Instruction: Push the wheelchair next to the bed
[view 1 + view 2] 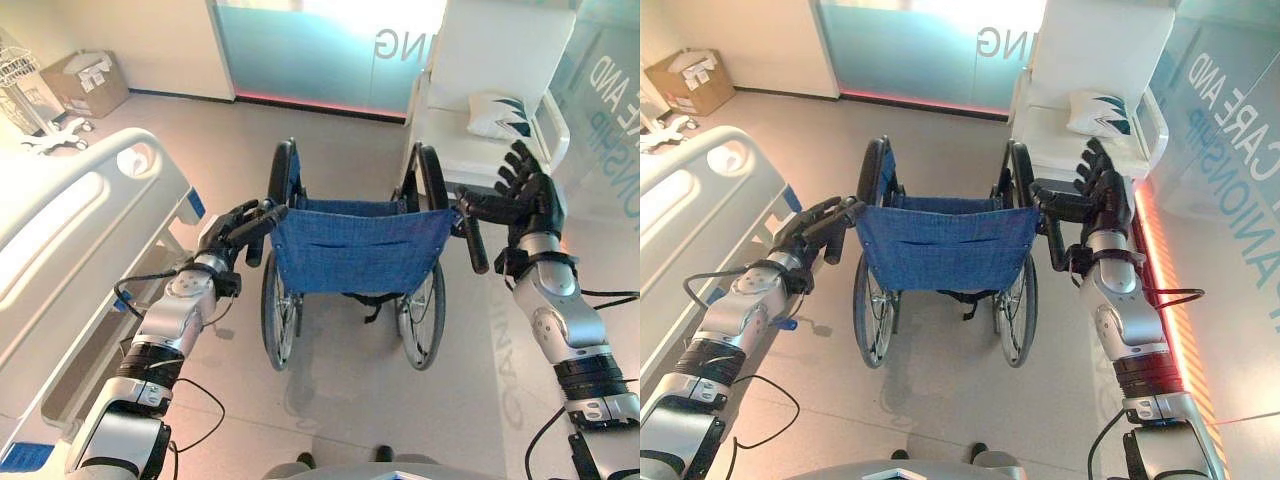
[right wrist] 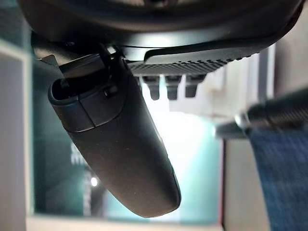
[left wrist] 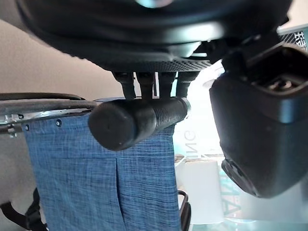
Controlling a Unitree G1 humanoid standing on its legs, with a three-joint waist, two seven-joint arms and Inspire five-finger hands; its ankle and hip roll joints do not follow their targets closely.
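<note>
Wheelchair stood beside bed.
Left robot hand lay on its left push handle, fingers straight; right robot hand spread open beside the other.

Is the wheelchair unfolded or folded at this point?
Unfolded. The wheelchair's blue backrest cloth is stretched flat between its two push handles, and its wheels stand well apart on the floor.

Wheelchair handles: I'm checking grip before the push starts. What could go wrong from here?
The right hand is open beside the right push handle, fingers spread and not closed on it, so a push might be one-sided and veer the wheelchair. The left hand only rests its fingers along the left push handle and could slip. The white chair stands close ahead; a wheel may clip it.
</note>
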